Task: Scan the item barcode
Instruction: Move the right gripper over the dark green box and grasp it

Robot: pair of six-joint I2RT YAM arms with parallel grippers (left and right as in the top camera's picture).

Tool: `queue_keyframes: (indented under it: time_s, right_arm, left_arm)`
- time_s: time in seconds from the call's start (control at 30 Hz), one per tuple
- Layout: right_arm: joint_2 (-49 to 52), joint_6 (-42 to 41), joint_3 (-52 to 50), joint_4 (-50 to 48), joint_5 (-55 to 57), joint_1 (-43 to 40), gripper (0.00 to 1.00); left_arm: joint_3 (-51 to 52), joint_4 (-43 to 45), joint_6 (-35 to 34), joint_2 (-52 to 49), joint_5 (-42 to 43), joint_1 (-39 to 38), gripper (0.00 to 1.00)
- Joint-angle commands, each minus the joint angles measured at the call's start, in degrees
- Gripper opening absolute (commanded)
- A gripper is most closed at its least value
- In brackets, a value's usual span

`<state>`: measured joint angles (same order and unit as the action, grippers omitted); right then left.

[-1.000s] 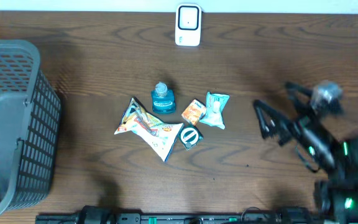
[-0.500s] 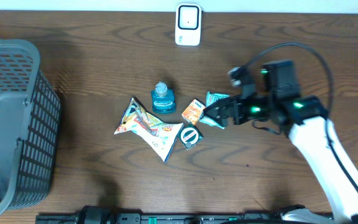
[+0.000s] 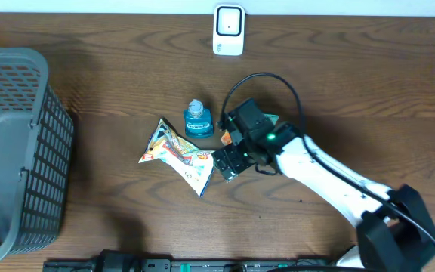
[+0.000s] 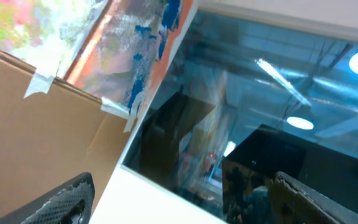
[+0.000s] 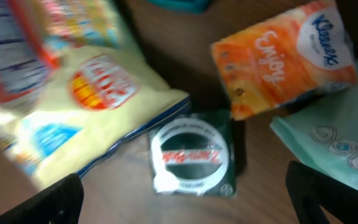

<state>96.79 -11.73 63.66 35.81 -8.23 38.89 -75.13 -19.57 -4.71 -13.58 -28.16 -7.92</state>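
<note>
Several items lie in a cluster at the table's middle: a blue bottle [image 3: 197,119], a yellow chip bag [image 3: 178,153], a small dark green packet [image 5: 191,155], an orange tissue pack [image 5: 284,59] and a teal pack [image 5: 337,146]. My right gripper [image 3: 230,161] hovers open just above the dark green packet [image 3: 225,169]; in the right wrist view its fingers [image 5: 55,202] stand on either side of the packet, apart from it. The arm hides the orange pack from overhead. A white scanner [image 3: 228,30] stands at the back edge. My left gripper [image 4: 185,205] is open and empty, pointing up at a window.
A grey plastic basket [image 3: 13,151] fills the left side of the table. The chip bag [image 5: 86,99] lies close to the left of the green packet. A cardboard box [image 4: 48,137] shows in the left wrist view.
My right arm has swung from the table's right edge leftward across the teal and orange packs and now hangs over the dark green packet. Its jaws stayed open.
</note>
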Motion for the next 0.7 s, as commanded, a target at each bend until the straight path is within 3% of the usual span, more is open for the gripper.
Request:
queue_keyframes:
  time_s: [0.0, 0.67]
  right_arm:
    - [2.93, -4.55, 1.64, -0.55, 5.92, 0.15, 0.99]
    - [9.22, 4.17, 4.90, 5.31, 5.70, 3.21, 0.98]
  left_arm:
    - [2.43, 1.31, -0.35, 2.36, 0.72, 0.13, 0.89]
    - [3.93, 1.95, -0.33, 6.71, 0.70, 0.15, 0.89]
